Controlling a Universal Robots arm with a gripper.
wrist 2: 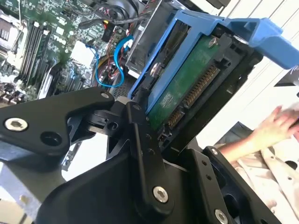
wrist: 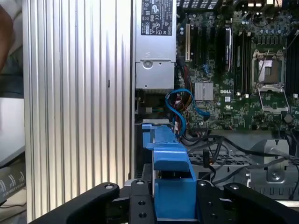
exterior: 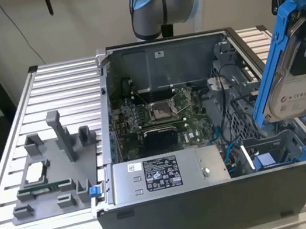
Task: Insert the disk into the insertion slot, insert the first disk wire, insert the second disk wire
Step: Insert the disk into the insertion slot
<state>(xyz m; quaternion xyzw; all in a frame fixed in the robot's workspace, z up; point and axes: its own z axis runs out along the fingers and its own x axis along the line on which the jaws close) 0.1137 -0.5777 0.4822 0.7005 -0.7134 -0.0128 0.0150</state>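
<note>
The disk (exterior: 300, 83), a silver-grey drive with a white label in a bright blue carrier (exterior: 273, 63), hangs tilted on edge above the exterior view's right side of the open computer case. My gripper (wrist 2: 175, 140) is shut on it, black fingers (wrist 2: 140, 135) clamping both faces; the drive's green circuit board (wrist 2: 184, 88) faces the second wrist view. In the first wrist view the carrier (wrist: 170, 163) sits between the jaws. The insertion slot (exterior: 282, 140) lies below the disk in the case's near corner. Blue cables (wrist: 180, 105) curl loose beside it.
A silver labelled power-supply box (exterior: 169, 174) sits along the case's front wall, with the motherboard (exterior: 164, 112) behind it. A grey fixture tray (exterior: 51, 174) with small parts rests on the slatted table (exterior: 58, 83). A person's hand (wrist 2: 275, 126) is outside the case.
</note>
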